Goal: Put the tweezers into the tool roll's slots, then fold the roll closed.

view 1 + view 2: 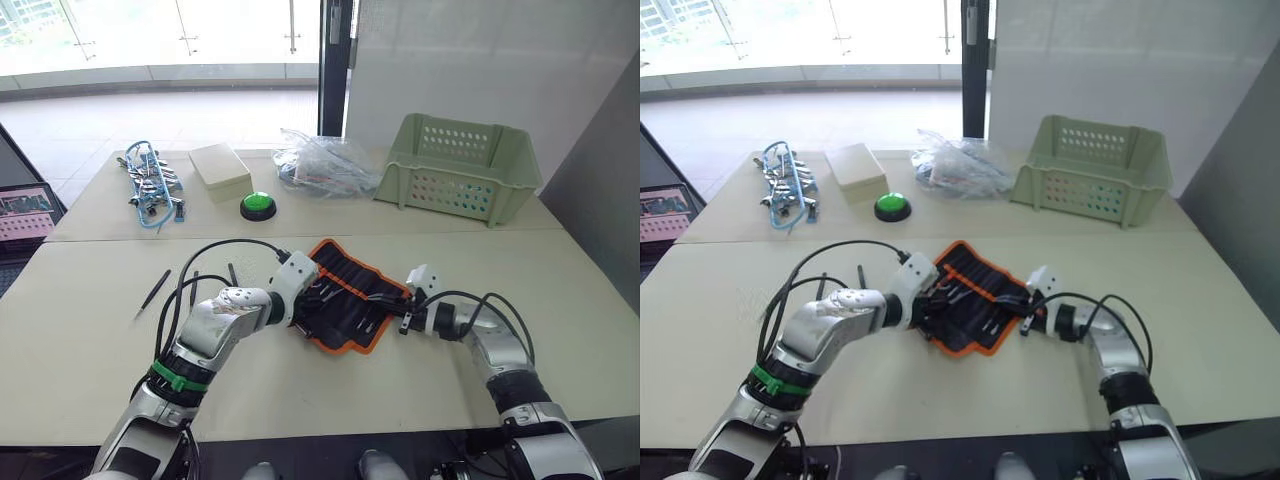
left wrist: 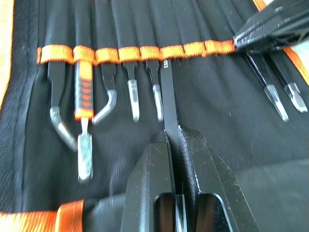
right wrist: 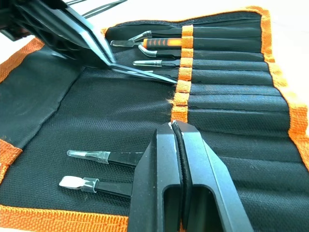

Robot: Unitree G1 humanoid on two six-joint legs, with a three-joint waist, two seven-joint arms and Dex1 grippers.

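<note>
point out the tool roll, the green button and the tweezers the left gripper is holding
tool roll (image 1: 352,300), left eye view, black fabric panel
green button (image 1: 258,203), left eye view, domed top
tweezers (image 2: 167,104), left wrist view, bare shaft above the left gripper (image 2: 175,137)

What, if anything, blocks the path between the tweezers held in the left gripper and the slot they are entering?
Nothing visible. The left gripper holds the tweezers with the far end already at the orange slot band. The right gripper rests on the roll off to one side.

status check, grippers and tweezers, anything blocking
Left gripper shut on a tweezer, feeding it into a tool roll slot. Right gripper shut, pressing on the roll. Three tweezers loose on table. Nothing blocking.
</note>
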